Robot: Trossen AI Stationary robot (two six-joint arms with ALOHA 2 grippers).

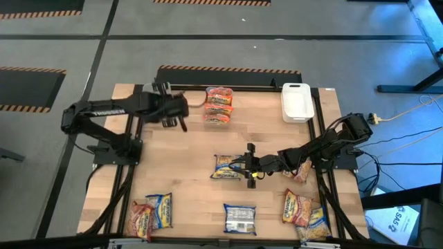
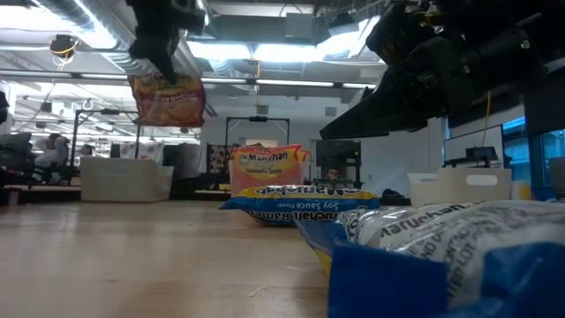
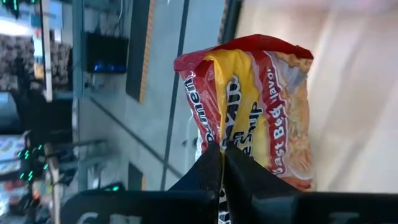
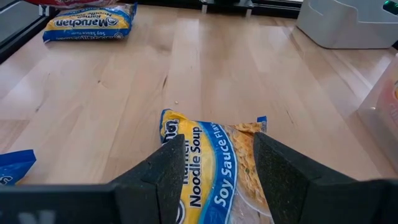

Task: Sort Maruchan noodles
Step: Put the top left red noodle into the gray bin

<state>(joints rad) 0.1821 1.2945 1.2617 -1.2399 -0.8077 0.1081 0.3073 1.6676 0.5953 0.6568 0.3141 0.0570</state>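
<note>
At the near left corner of the wooden table (image 1: 180,173) lie two packets side by side, a red one (image 1: 142,216) and a blue-and-yellow one (image 1: 160,209) just to its right. Farther back on the left, the left gripper (image 1: 181,117) is up off the table with its fingers (image 3: 214,168) clenched on the edge of a red-and-yellow packet (image 3: 255,106), which hangs in the air from the grip. Just right of it, at the far edge near the middle, a stack of red-and-orange packets (image 1: 219,105) sits in a clear bin. In the middle of the table lies a blue-and-yellow soy sauce packet (image 1: 227,167); the right gripper (image 1: 250,164) reaches in from the right to that packet's right end, its jaws parted, one on each side of the packet in the right wrist view, not pressed together on it. Near the front edge in the middle lies a blue-and-white packet (image 1: 239,218). To the right, a white bin (image 1: 296,101) stands at the far edge. Under the right arm lies a reddish packet (image 1: 302,171), and at the near right corner is a small heap of red and blue-yellow packets (image 1: 303,211).
</note>
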